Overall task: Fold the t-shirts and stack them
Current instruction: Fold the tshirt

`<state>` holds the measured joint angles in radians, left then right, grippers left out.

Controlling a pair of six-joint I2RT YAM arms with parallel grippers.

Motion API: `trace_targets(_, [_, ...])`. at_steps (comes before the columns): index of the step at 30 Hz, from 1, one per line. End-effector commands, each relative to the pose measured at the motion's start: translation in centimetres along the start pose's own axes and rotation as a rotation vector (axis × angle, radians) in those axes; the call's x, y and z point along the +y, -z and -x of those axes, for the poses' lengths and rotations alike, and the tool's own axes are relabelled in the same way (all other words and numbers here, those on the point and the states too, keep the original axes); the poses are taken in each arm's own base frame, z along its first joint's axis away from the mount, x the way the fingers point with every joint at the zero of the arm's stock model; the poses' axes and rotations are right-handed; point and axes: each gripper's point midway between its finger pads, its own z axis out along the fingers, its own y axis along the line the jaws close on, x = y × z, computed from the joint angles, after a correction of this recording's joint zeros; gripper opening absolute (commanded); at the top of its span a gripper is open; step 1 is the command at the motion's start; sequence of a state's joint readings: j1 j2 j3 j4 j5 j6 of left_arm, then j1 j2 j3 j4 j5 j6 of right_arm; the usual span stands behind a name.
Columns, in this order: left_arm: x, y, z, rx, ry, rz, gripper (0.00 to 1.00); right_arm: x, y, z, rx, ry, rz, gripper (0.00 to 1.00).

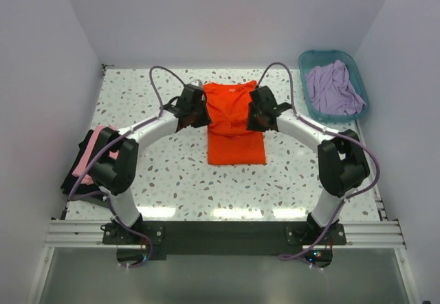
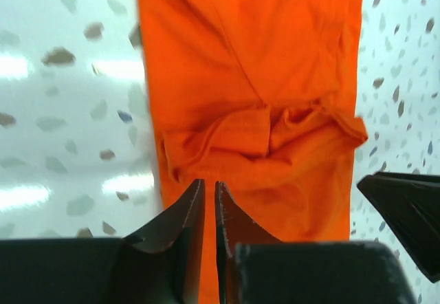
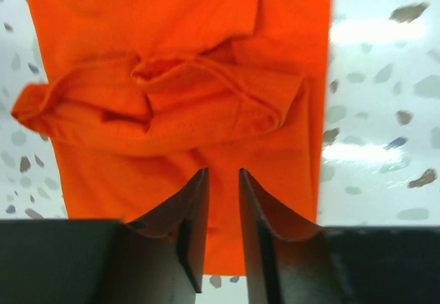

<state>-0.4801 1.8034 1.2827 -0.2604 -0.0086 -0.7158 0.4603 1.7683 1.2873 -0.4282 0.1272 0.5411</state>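
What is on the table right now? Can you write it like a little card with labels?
middle: orange t-shirt, lying flat on the table, sides folded in
left gripper: over the shirt near its left edge, jaws almost together, grip unclear
right gripper: over the shirt near its right edge, jaws slightly apart
far right corner: teal basket with a crumpled lavender t-shirt inside
left edge: pink t-shirt and black t-shirt, touching, partly hidden by the left arm
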Motion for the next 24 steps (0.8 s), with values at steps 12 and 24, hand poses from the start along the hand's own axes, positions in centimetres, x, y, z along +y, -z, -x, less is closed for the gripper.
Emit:
trace_targets(12, [-0.1,-3.0,-6.1,0.106,-0.076,0.064,0.05,0.0,-3.4,-2.6,0.067,0.07,-0.053,0.22])
trace_targets(24, [-0.6,-6.4,-1.2,0.053,-0.037,0.04,0.13,-0.1,-6.0,2.6,0.026,0.024,-0.07,0.23])
